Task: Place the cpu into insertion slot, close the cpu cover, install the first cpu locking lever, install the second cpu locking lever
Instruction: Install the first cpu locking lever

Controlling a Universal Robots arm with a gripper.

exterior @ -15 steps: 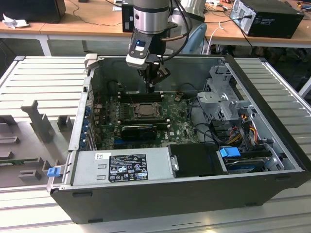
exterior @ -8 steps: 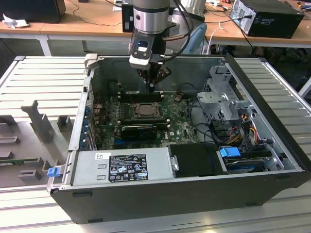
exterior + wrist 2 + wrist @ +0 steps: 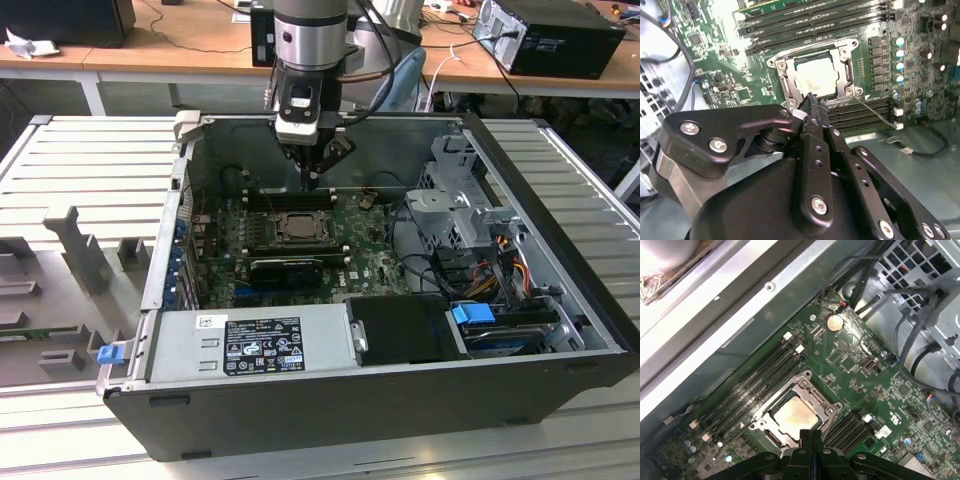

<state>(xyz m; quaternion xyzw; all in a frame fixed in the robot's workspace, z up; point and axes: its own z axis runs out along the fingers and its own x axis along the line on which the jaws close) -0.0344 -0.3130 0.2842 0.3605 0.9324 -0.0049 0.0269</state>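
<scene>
Hangs tip-down inside the open case on the bench, just above the board: end effector, pressed together and pinching nothing, with the fingertips meeting in one narrow point in both wrist views. Probably held closed like that to act as a slim pusher rather than a clamp, judging by the lever work left in the task. Already lying flat in the slot, pale face up: cpu, so nothing left to carry. Looks folded down over the cpu, framing the pale face through the square opening and pinning the edges: cover; hard to say whether fully flat. Sticks out slantwise from one corner of the slot, across the memory slots, apparently not hooked: thin wire lever. Sits just beside the near edge of the cover in both wrist views, close to the metal but seemingly clear of it. A sensible spot for reaching a lever without pressing on the cpu.
</scene>
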